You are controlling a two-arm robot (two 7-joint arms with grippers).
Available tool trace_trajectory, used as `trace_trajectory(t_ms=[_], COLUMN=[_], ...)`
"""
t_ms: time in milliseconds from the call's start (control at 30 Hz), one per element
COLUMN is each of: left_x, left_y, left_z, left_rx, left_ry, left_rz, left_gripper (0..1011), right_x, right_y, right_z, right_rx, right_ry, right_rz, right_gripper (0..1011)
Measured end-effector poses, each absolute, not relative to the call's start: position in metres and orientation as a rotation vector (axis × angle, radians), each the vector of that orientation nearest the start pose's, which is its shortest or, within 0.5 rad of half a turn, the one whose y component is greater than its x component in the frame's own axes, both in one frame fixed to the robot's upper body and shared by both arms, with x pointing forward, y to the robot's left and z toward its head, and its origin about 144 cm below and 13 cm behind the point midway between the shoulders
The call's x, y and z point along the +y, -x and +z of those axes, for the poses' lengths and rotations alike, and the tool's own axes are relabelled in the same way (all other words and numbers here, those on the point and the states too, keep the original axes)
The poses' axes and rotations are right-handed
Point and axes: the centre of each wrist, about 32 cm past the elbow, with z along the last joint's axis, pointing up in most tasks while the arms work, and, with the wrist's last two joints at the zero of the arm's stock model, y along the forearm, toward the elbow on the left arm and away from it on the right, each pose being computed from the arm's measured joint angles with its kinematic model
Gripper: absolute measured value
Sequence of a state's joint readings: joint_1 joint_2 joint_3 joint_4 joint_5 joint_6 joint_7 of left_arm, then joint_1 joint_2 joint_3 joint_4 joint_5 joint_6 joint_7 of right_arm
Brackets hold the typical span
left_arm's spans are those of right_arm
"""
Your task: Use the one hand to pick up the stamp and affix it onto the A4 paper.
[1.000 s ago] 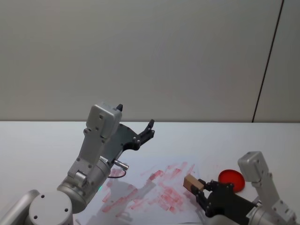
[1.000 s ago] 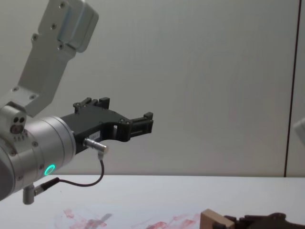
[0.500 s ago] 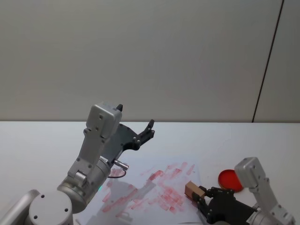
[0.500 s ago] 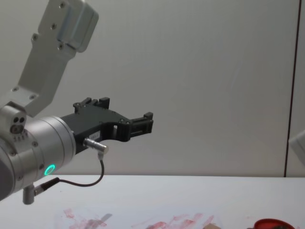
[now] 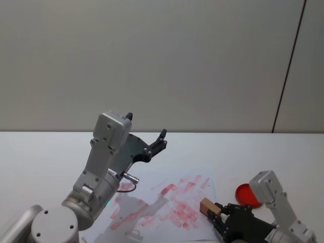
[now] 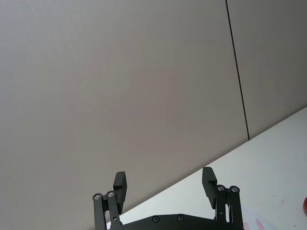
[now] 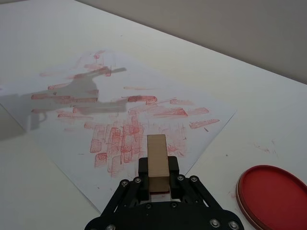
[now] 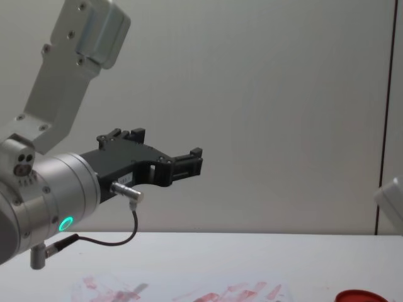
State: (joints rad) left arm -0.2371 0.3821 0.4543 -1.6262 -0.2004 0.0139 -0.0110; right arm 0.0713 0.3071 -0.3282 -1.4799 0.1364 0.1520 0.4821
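Stamp (image 7: 157, 153): bare pale wood, matt, smooth faces, unvarnished look
Right gripper (image 7: 158, 167): black, matt; plastic or coated metal, cannot tell which; small bright metal screw heads in linkage
A4 paper (image 7: 62, 129): white matt paper; red ink smears flat and dull
Red disc (image 7: 273, 194): smooth, plastic look, slight sheen at rim
Counter (image 7: 268, 110): white, smooth, matt
Left gripper (image 6: 164, 178): black, matt, same bright screw heads
Left wrist casing (image 8: 60, 192): silver metal, satin finish
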Motion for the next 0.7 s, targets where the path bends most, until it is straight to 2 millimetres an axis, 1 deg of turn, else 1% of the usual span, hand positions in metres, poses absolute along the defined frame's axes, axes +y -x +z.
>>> trace_trajectory(t_ms=[467, 700], left_x=[0.1984, 0.1984], left_y=[-0.492, -0.492], left_z=[1.2044, 1.2044], left_rx=[-0.268, -0.268], left_ry=[-0.061, -0.061], left_rz=[1.124, 1.124], left_gripper=[1002, 1002], right_x=[-0.2249, -0.2247], right_y=[-0.4662, -0.4661], right_z=[1.1187, 1.1232], right_rx=[0.099, 0.097], right_ry=[0.337, 0.314], right_rz=[-0.796, -0.813], right_gripper=[216, 216])
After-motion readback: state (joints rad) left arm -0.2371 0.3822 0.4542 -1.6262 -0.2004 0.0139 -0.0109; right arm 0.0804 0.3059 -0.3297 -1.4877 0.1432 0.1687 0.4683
